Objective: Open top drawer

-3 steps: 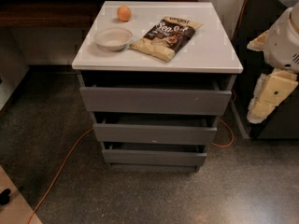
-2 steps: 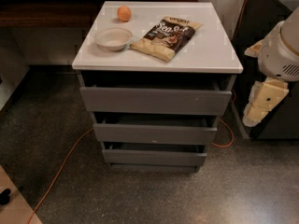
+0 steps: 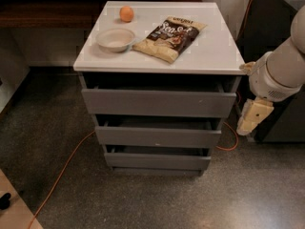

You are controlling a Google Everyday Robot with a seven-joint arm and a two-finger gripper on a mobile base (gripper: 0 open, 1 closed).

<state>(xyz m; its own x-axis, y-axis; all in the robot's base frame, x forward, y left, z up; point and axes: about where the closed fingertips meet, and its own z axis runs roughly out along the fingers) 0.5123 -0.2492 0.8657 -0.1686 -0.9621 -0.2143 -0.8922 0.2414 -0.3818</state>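
Observation:
The top drawer (image 3: 157,103) is the uppermost of three grey handle-less drawers in a white-topped cabinet (image 3: 214,56). Its flat front stands a little forward of the cabinet, with a dark gap under the top. My gripper (image 3: 251,117) hangs pointing down at the cabinet's right side, level with the top drawer's right end and just beside it. It is cream-coloured and sits below the white arm (image 3: 279,73). It holds nothing that I can see.
On the cabinet top lie an orange (image 3: 126,13), a white bowl (image 3: 116,38) and a snack bag (image 3: 170,37). An orange cable (image 3: 66,168) runs over the floor to the left of the cabinet. A dark cabinet (image 3: 281,128) stands at the right.
My arm and gripper have moved left, closer to the cabinet's right side. The drawers and the things on top have not moved.

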